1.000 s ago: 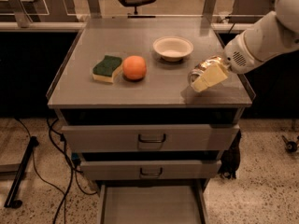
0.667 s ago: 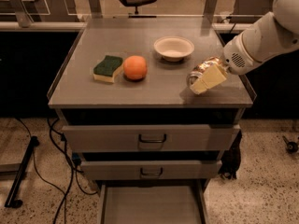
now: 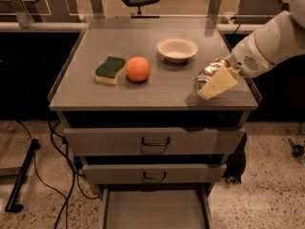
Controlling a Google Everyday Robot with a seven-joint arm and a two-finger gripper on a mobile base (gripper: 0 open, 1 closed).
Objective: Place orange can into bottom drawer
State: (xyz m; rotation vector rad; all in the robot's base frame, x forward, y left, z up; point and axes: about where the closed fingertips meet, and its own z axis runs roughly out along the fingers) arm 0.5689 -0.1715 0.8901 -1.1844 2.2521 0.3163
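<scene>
Closed around the orange can (image 3: 208, 70), my gripper (image 3: 211, 83) sits low over the front right part of the tabletop (image 3: 143, 35), with my white arm (image 3: 267, 46) reaching in from the right edge of the view. One cream-coloured finger (image 3: 218, 84) lies along the can's near side, pressed against it; the other finger is hidden behind the can. The can is tilted, its shiny copper side catching the light, and I cannot tell whether its lower edge touches the tabletop or hangs just above it. Further back on the tabletop stands a small white bowl (image 3: 177, 48), well apart from the can. To the left of centre a round orange fruit (image 3: 138, 69) rests just beside a green and yellow sponge (image 3: 110, 69). Below the tabletop the two upper drawers (image 3: 155, 141) are shut, each with a dark loop handle. The bottom drawer (image 3: 152, 213) is pulled out toward the camera, a flat grey tray with thin side walls, and the can is well above it and off to its right. Dark cables (image 3: 62, 175) trail over the speckled floor on the left.
</scene>
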